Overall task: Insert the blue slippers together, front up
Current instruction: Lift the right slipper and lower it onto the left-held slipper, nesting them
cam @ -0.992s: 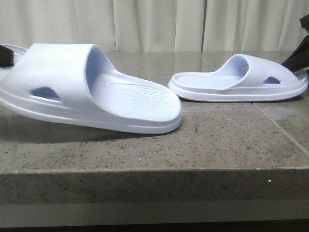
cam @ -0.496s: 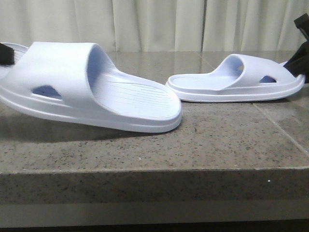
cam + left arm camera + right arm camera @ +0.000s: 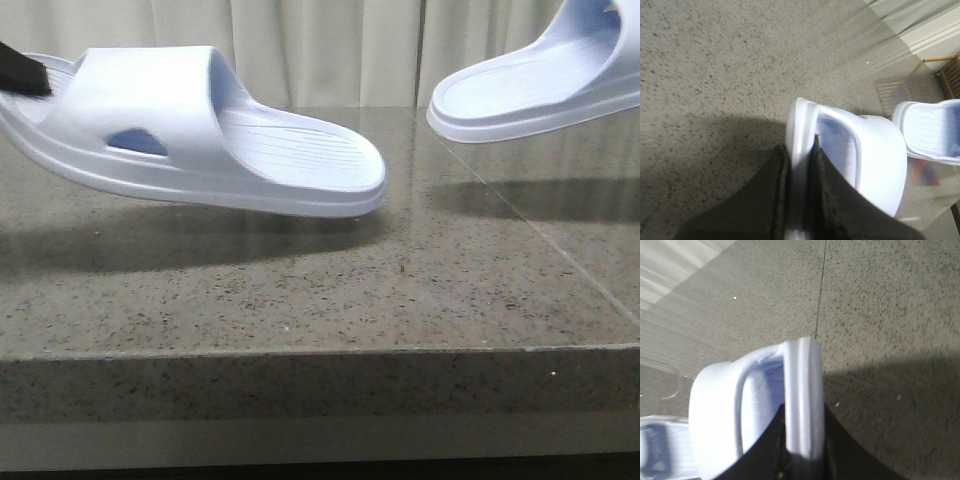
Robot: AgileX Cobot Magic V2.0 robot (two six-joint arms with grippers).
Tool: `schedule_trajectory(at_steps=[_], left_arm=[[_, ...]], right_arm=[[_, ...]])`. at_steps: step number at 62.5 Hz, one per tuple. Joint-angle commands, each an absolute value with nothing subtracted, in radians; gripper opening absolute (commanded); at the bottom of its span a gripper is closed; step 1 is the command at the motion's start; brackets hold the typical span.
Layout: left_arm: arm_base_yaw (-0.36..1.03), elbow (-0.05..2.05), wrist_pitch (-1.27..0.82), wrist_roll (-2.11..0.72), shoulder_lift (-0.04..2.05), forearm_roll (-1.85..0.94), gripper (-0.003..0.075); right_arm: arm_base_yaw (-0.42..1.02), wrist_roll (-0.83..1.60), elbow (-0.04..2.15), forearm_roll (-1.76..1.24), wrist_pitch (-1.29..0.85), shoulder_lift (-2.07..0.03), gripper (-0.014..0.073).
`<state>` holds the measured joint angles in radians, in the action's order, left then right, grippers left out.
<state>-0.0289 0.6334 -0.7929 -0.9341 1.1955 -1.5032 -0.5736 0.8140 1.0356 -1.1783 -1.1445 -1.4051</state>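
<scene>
Speckled grey stone table (image 3: 300, 290), shadows only

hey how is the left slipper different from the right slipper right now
The left slipper hangs low, just above the table; the right slipper is lifted higher. The left one is nearly level, its open end dipping slightly; the right one tilts more steeply. The left one shows whole; the right one runs out of frame. Both are pale blue slides, each gripped at one end of the sole by its own tool: left, right.

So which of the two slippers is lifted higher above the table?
The slipper on the right, held by the right arm; the left slipper hangs lower, closer to the table.
</scene>
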Motion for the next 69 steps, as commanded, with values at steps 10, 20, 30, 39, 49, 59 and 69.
schedule_trajectory(at_steps=[10, 20, 30, 39, 49, 59, 69], left_arm=[[0.100, 0.659, -0.686, -0.968, 1.290, -1.581, -0.0020], [0.117, 0.661, -0.718, -0.969, 1.371, -1.588, -0.0020], [0.117, 0.661, -0.725, -0.984, 1.400, -1.588, -0.0020], [0.117, 0.661, -0.733, -0.993, 1.401, -1.591, -0.0020], [0.117, 0.661, -0.733, -0.993, 1.401, -1.591, -0.0020], [0.117, 0.661, -0.733, -0.993, 1.401, -1.598, -0.0020], [0.117, 0.661, -0.733, -0.993, 1.401, -1.604, -0.0020]], right_arm=[[-0.554, 0.841, 0.943, -1.305, -1.186, -1.298, -0.0067], [-0.486, 0.850, 0.890, -1.305, -1.133, -1.298, -0.0067], [-0.410, 0.850, 0.844, -1.305, -1.065, -1.298, -0.0067], [-0.310, 0.850, 0.831, -1.314, -0.975, -1.298, -0.0067], [-0.158, 0.849, 0.830, -1.315, -0.835, -1.298, -0.0067], [0.008, 0.799, 0.821, -1.324, -0.695, -1.298, -0.0067], [0.176, 0.791, 0.784, -1.369, -0.579, -1.307, -0.0063]])
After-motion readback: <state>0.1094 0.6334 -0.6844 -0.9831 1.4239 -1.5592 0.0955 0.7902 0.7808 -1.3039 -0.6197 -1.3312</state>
